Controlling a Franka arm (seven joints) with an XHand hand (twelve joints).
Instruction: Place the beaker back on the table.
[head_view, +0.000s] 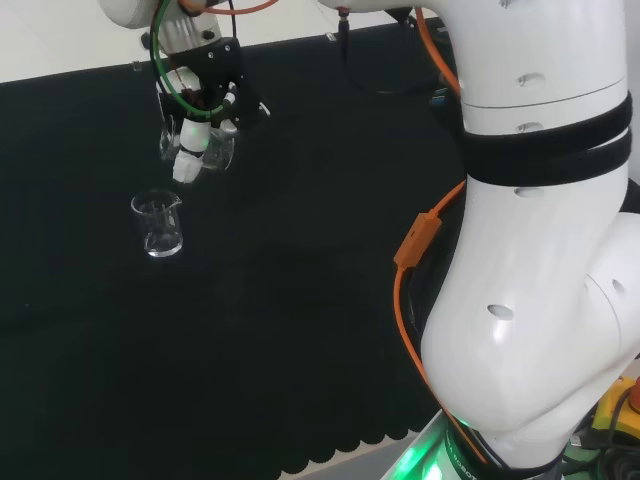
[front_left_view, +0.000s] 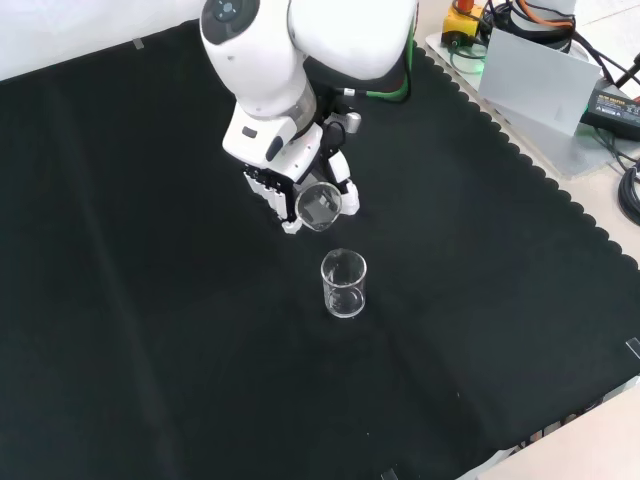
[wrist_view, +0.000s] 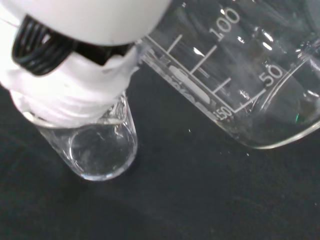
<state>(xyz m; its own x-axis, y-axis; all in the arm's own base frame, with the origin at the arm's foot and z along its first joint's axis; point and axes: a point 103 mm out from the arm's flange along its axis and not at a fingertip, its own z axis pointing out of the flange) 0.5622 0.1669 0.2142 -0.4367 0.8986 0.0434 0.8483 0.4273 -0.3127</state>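
My hand (front_left_view: 290, 185) had its fingers curled round the beaker (front_left_view: 319, 206), held tilted above the desk (front_left_view: 150, 350) just behind a second, upright beaker (front_left_view: 343, 284), presumably so I could set mine down without knocking it.

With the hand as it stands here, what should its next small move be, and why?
Probably lower and level the tilted clear glass beaker that the black and white hand holds off the black cloth, keeping to its own side of the second clear glass beaker standing upright close by, so the two don't knock.
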